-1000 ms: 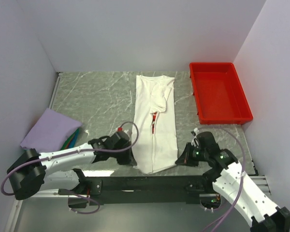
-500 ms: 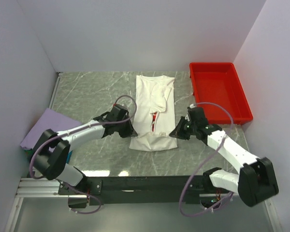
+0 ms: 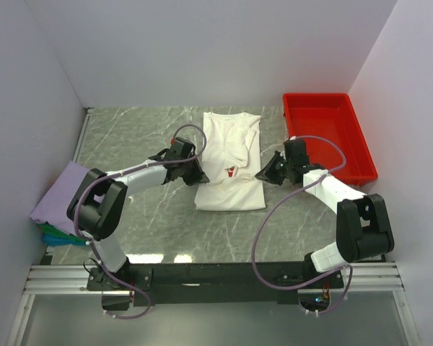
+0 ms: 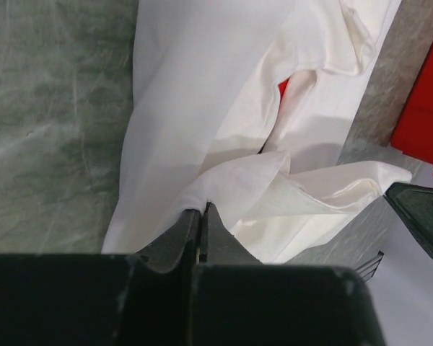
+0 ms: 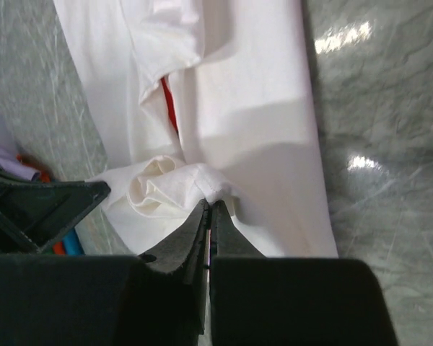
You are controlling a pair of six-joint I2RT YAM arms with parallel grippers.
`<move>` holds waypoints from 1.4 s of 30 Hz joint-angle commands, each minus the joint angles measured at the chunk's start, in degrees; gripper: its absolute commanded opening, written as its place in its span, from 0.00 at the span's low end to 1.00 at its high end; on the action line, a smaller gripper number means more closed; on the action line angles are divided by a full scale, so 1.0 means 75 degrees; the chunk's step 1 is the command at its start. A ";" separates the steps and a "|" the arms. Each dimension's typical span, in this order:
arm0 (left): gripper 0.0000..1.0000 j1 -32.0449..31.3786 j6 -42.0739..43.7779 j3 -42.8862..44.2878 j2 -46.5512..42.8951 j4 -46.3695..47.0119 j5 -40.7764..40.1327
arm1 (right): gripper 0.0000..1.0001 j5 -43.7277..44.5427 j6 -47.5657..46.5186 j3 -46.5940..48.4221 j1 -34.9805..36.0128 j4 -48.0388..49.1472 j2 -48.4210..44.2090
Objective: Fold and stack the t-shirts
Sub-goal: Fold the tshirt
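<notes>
Grey marbled worktop point(image 3: 144, 137), glossy, with glare patches near the front edge. Plain pale walls point(image 3: 202, 50) on three sides. Black rail point(image 3: 216, 275) along the near edge, carrying both arm bases.

Far left of the red tray point(image 3: 332, 140), at the opposite edge of the worktop: folded stack with the lavender t-shirt point(image 3: 65, 193) on top. Green t-shirt point(image 3: 52, 232) and blue t-shirt point(image 3: 61, 241) edges peeking out underneath.

Left end effector point(image 3: 200, 176) clenched on a hem corner of the white t-shirt point(image 3: 231, 140), on the shirt's side away from the tray. Cloth pinched between closed fingers point(image 4: 169, 241) in the wrist view.

White t-shirt mid-worktop, just left of the tray, not touching it. Collar end toward the far wall, level with the tray. Narrowed lengthwise, sleeve folded in. Bottom hem doubled over toward the chest, with loose bunching between the two pinch points. Sliver of red print point(image 3: 232, 171) showing in the gap. Flat elsewhere.

Right end effector point(image 3: 261, 175) clenched on the other hem corner, near the tray's near-left corner. Cloth bunched at the tips in its wrist view.

Red tray against the right wall, at the far right.
</notes>
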 commanded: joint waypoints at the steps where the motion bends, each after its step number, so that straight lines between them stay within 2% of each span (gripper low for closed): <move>1: 0.01 0.0065 -0.0094 0.0480 0.0141 0.0293 0.0120 | 0.00 -0.0081 -0.0052 0.0518 -0.0232 0.0405 0.0218; 11: 0.01 0.0346 -0.0023 0.1089 0.0458 0.0246 0.0155 | 0.00 -0.0327 -0.0029 0.0741 -0.0608 0.0475 0.0534; 22: 0.01 0.0732 0.0082 0.2003 0.1254 0.0188 0.0354 | 0.00 -0.0491 0.0030 0.1478 -0.0748 0.0546 0.1413; 37: 0.01 0.1189 0.0293 0.2684 0.2052 0.0352 0.1034 | 0.00 -0.0398 0.0135 0.1948 -0.0971 0.0639 0.2140; 39: 0.05 0.1236 0.0328 0.2661 0.2099 0.0445 0.1116 | 0.00 -0.0421 0.0112 0.1983 -0.1018 0.0662 0.2199; 42: 0.26 0.1353 0.0445 0.2847 0.2181 0.0434 0.1245 | 0.00 -0.0433 0.0112 0.1936 -0.1065 0.0721 0.2187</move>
